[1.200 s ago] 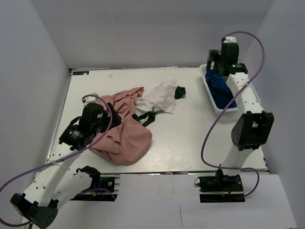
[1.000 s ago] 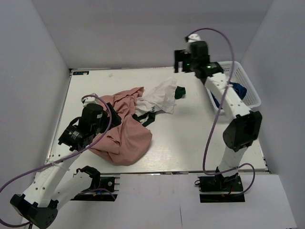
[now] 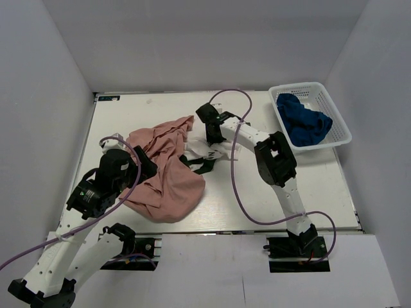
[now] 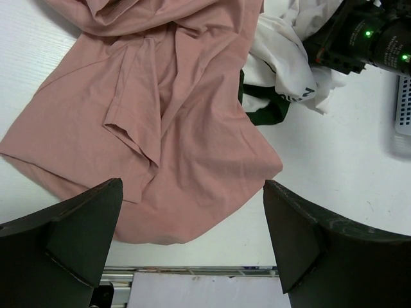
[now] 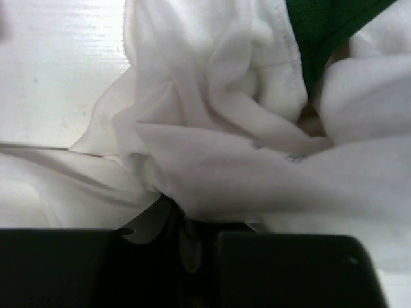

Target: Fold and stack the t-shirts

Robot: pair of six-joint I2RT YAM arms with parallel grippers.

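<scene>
We see bright, even light coming from above. The white table (image 3: 327,179) glows a little, with no hard glare. Shadows are soft and pale. The right wrist view sits very close to the white t-shirt (image 5: 212,160), so it looks fuzzy. The left wrist view is sharp.

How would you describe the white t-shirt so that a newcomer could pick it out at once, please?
On the white table, find the big dusty-pink t-shirt heaped left of centre. Crumpled against its far right edge lies the white t-shirt, under the right pincer. It alone is white with dark green trim; the royal-blue t-shirt sits in the basket.
</scene>
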